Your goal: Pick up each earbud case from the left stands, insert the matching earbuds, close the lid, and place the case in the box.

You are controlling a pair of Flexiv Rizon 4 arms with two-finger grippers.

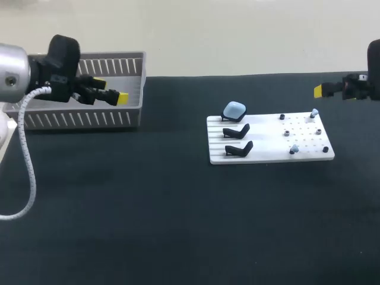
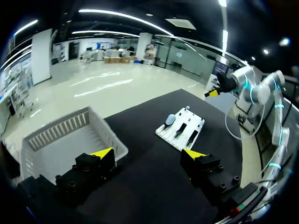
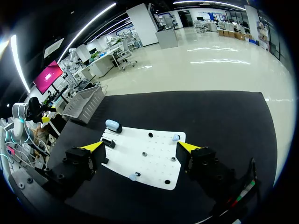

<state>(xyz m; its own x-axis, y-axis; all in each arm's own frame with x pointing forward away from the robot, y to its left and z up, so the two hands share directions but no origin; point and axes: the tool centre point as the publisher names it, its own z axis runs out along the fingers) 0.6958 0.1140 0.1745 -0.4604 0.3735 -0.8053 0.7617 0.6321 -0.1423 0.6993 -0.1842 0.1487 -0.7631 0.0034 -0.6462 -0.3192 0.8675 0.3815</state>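
Worktop: you have one black worktop [image 1: 148, 208] carrying everything.
Board: one white board [image 1: 264, 153], right of centre in the frame.
Stands: three black stands on the board's left part. The nearest stand [image 1: 238, 149] and the middle stand [image 1: 236, 131] hold nothing.
Earbuds: two pale blue ones on the board's right part. The near earbud [image 1: 293, 149] is by the front edge and the far earbud [image 1: 313, 113] by the back edge, among four dark pegs [image 1: 325, 149].
Case: one pale blue earbud case [image 1: 234, 110], seated on the farthest stand, well apart from both arms.
Left fingers [image 1: 121, 98]: upper left of the frame by the box's right end, spread wide and empty. Your case lies well ahead of them.
Right fingers [image 1: 319, 91]: upper right edge, spread wide and empty, with the board ahead of them.
Box: one grey slatted box [image 1: 89, 120], upper left.
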